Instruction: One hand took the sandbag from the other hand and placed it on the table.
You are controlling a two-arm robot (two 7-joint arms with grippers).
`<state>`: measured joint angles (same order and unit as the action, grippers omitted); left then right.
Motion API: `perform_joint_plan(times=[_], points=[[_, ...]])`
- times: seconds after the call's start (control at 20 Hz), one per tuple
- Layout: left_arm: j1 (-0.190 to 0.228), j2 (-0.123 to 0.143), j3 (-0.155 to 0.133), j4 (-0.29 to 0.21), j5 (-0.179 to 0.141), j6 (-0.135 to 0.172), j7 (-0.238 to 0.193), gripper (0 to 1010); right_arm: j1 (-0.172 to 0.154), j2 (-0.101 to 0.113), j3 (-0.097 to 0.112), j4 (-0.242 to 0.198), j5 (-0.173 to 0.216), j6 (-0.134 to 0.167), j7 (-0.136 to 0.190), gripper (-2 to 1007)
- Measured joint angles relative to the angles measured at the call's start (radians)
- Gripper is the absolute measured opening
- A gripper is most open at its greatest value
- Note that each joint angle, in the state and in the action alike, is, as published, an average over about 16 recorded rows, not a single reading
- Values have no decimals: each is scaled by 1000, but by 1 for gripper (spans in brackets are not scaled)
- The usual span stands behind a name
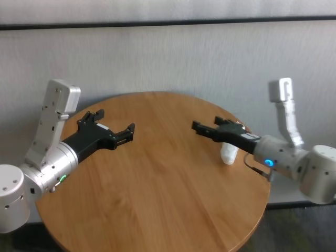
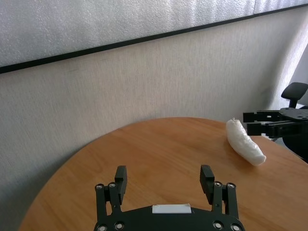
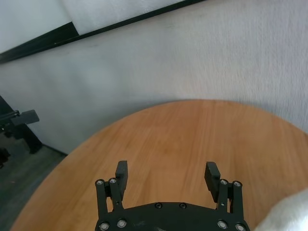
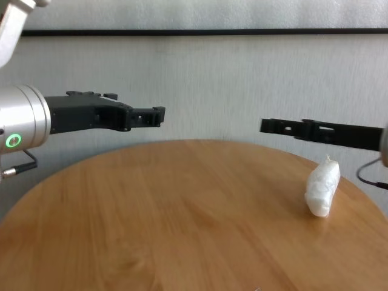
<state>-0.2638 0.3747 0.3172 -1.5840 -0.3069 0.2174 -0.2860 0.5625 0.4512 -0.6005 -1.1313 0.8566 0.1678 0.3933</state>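
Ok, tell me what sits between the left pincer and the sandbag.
The right gripper's fingers: in the head view they reach in between the left pincer and the sandbag.

Smooth wood-grain table (image 4: 151,218), crinkly white plastic sandbag (image 4: 322,189), matt black claws.

The sandbag (image 4: 322,188) lies on the bench (image 4: 170,212) near its right edge, directly under the right gripper (image 1: 200,128) (which hangs above it, apart). The left gripper (image 1: 113,125) hovers over the bench's left side.
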Motion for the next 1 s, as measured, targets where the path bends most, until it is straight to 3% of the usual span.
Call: perform_joint_plan(times=[0.5,1.0], points=[[0,0,0,0,0,0,0,1000,49,-87,-58,45,-137,-111,15,1005],[0,0,0,0,0,0,0,999,79,-134,-77,83,-194,-142,52,1005]])
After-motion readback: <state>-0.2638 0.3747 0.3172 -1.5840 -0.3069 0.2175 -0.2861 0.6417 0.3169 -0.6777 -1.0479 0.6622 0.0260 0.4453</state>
